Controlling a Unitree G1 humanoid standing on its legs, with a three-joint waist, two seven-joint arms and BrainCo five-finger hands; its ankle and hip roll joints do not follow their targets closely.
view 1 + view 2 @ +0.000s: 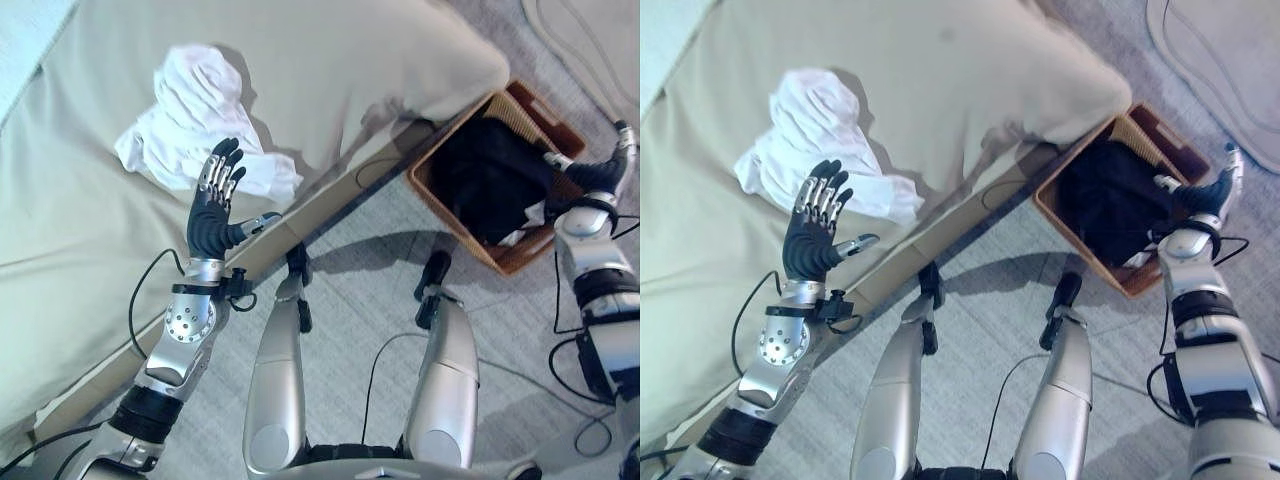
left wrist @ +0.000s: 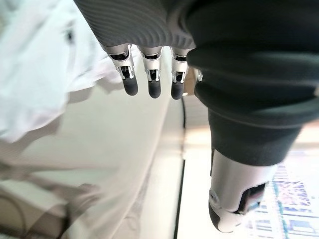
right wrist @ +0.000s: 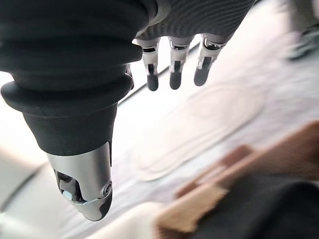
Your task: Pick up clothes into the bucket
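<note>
A crumpled white garment (image 1: 200,115) lies on the beige bed (image 1: 90,230). My left hand (image 1: 213,212) hovers just in front of it with straight fingers (image 2: 149,82), open and holding nothing; the white cloth (image 2: 35,74) lies beyond the fingertips. A brown wicker basket (image 1: 530,110) stands on the floor by the bed's corner with dark clothes (image 1: 490,175) inside. My right hand (image 1: 605,165) is over the basket's right rim, open, with its fingers (image 3: 174,74) extended and nothing in it.
The bed's beige corner (image 1: 340,60) lies between the white garment and the basket. A pale oval rug (image 1: 1230,70) lies on the grey floor beyond the basket. The bed's front edge (image 1: 300,215) runs diagonally toward the basket.
</note>
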